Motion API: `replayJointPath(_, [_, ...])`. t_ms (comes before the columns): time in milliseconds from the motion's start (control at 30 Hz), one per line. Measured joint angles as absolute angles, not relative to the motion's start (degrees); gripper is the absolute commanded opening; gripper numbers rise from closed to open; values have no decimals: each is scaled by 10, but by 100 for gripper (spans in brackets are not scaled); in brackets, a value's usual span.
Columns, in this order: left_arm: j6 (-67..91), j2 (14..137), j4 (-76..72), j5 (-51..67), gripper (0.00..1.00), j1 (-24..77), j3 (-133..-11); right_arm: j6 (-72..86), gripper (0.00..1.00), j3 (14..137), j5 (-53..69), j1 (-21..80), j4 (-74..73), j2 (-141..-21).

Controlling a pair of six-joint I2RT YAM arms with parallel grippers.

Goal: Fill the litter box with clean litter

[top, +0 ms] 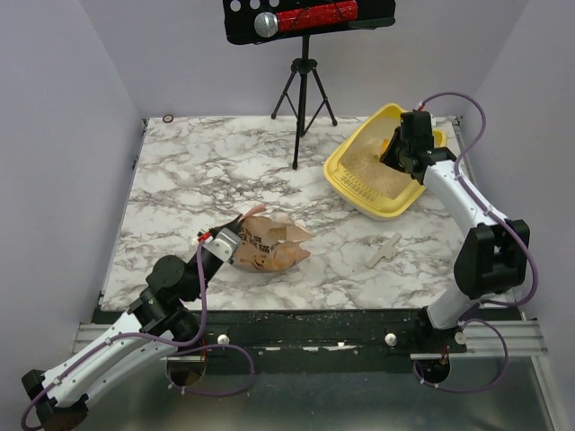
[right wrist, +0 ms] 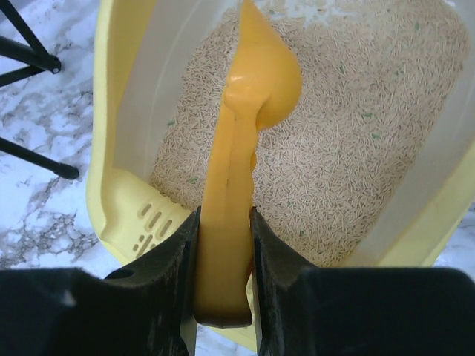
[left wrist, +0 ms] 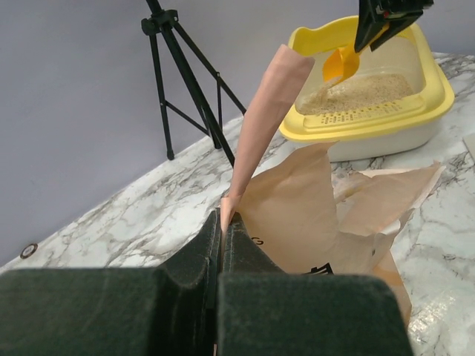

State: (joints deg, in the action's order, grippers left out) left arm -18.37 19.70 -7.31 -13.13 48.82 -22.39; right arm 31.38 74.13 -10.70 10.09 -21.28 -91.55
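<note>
The yellow litter box [top: 346, 172] stands at the back right of the table, with beige clean litter [top: 375, 171] spread over its floor. My right gripper [top: 402, 154] is shut on the handle of a yellow-orange scoop [right wrist: 245, 148] and holds it above the litter [right wrist: 349, 148], inside the box [right wrist: 111, 193]. My left gripper [top: 226, 248] is shut on an edge of the tan paper bag [top: 269, 242], which lies crumpled at the table's front middle. In the left wrist view the bag [left wrist: 312, 208] is pinched between the fingers [left wrist: 237, 252], with the box [left wrist: 371, 122] and scoop [left wrist: 340, 65] beyond.
A black tripod [top: 304, 94] stands at the back middle under a black bar with a red roll. A small pale cross-shaped piece [top: 387, 248] lies on the marble in front of the litter box. A small ring [top: 169, 118] lies at the back left corner.
</note>
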Motion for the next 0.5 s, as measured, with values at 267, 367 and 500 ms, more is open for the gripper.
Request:
replayJointPath(267, [-177, 199, -66, -143, 0, 488, -231, 204, 0, 915, -99, 101, -389, -978])
replayJointPath(367, [-175, 198, -63, -145, 0, 488, -232, 179, 0, 955, -108, 101, -445, -978])
replayJointPath(500, [-172, 195, -56, -145, 0, 488, -234, 156, 0, 980, -110, 107, -485, -961])
